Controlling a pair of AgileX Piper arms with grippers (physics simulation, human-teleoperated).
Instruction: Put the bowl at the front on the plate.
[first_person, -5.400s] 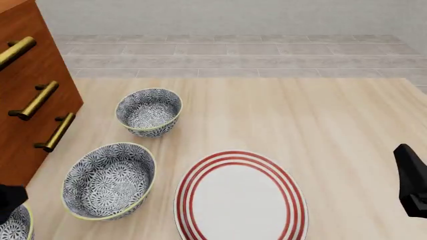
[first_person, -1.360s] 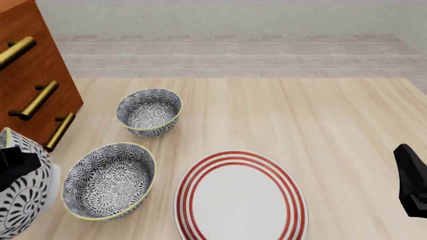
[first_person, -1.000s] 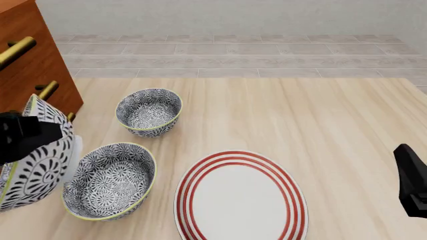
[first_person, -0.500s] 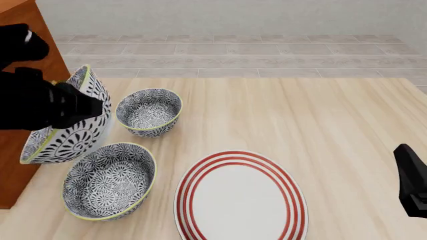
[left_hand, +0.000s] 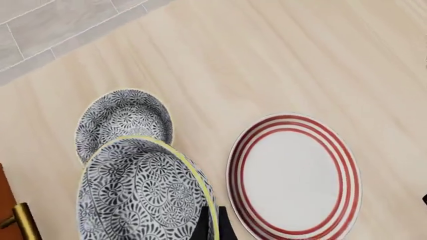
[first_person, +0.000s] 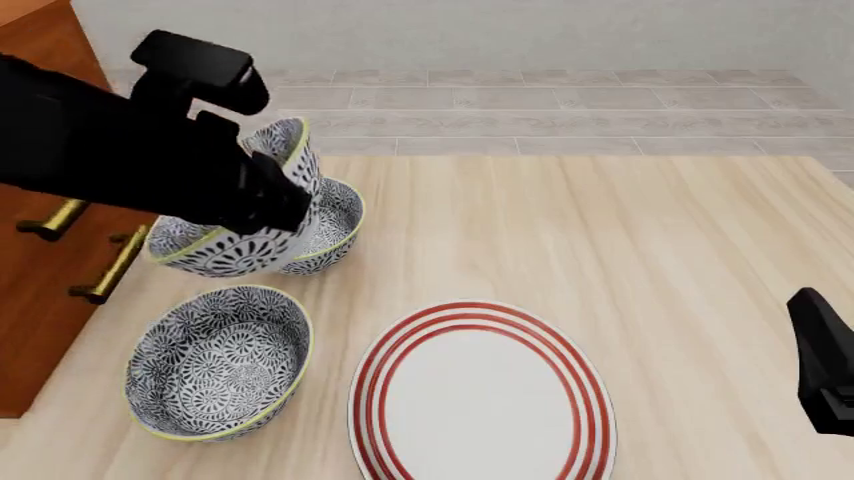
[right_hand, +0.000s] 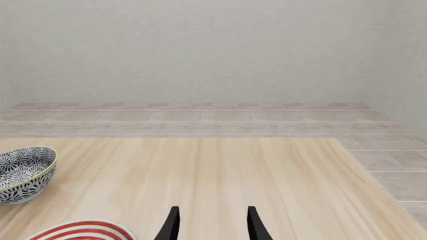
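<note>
The bowl (first_person: 240, 235) is held tilted in the air by its rim in the left pincer (first_person: 274, 205), above the far bowl (first_person: 334, 225) on the desk (first_person: 601, 230). The plate (first_person: 481, 395) lies well apart, nearer the camera. The right pincer (right_hand: 210, 225) is seen parted and empty.

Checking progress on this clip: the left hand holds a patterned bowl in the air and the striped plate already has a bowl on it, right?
Not quite. The plate is bare in the front view. The left hand does hold a bowl in the air.
</note>
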